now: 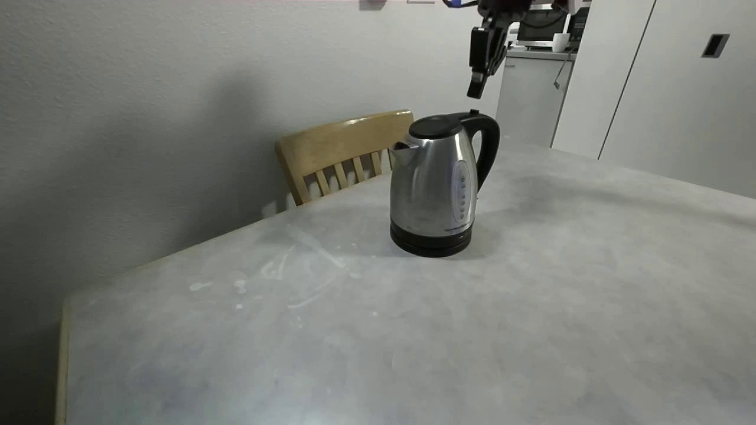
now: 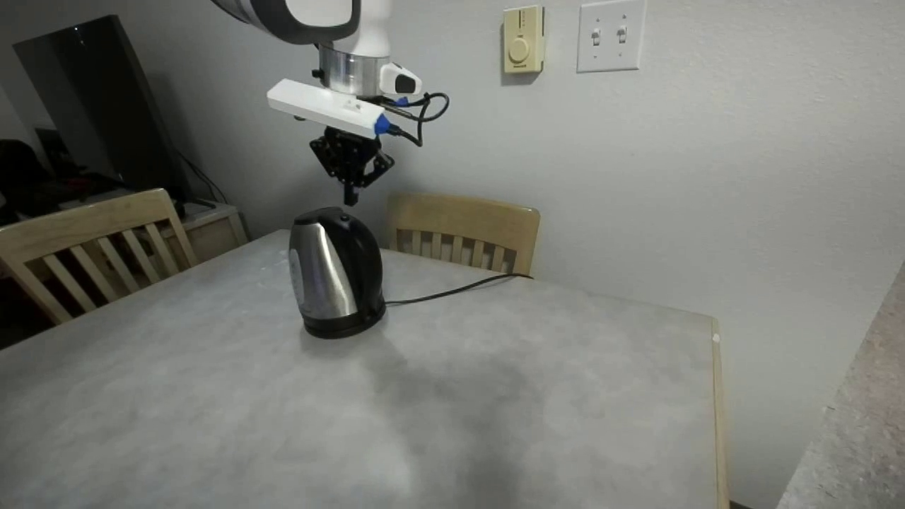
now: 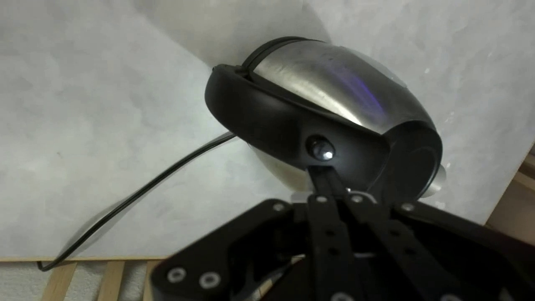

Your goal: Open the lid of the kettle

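Stainless-steel kettle [image 1: 428,198]: upright on your grey bench [image 1: 531,330], round black lid [image 1: 436,126] down | your black jaws: clenched, above it | pale oval gauge [image 1: 462,190] faces you in an exterior view; wrist view shows thin black cord [image 3: 161,176] instead

In an exterior view the arm [image 2: 300,27] comes in from the top, its wrist [image 2: 351,73] standing above the line of the far edge of the worktop [image 2: 622,424], nearer the far left corner than the far right one. Below it the gripper [image 2: 351,194] hangs pointing down. In the wrist view its fingers [image 3: 323,180] reach past the lower worktop edge and lie together.
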Available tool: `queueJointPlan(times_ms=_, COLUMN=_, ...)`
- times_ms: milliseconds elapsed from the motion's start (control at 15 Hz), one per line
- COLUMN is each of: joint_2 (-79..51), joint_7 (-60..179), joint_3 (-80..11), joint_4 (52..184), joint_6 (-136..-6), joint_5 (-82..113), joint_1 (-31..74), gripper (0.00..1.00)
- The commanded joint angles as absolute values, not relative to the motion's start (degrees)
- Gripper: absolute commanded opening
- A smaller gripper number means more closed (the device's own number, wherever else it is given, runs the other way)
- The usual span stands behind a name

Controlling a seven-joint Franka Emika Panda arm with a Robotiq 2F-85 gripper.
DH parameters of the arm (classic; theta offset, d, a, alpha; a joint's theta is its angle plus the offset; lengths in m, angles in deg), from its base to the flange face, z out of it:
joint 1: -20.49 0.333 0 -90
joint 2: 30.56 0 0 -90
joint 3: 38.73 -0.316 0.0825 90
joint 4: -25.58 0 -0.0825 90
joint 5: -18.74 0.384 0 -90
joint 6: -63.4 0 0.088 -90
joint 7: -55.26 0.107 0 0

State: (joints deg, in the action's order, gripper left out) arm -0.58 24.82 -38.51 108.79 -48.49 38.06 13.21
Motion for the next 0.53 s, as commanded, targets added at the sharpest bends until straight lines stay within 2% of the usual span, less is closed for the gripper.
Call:
queueJointPlan(times_ms=0, joint_2=2.4, joint_7=27.2, joint_3=-40.5, joint_4=104.5, joint_6=-45.4, joint_5=37.7, joint_1=11.4, gripper=0.00)
queueJointPlan(times_ms=467, joint_2=1.8, joint_7=31.4, joint_3=-40.6, joint_4=104.4, joint_6=-43.9, joint_5=37.5, joint_1=11.3, gripper=0.00)
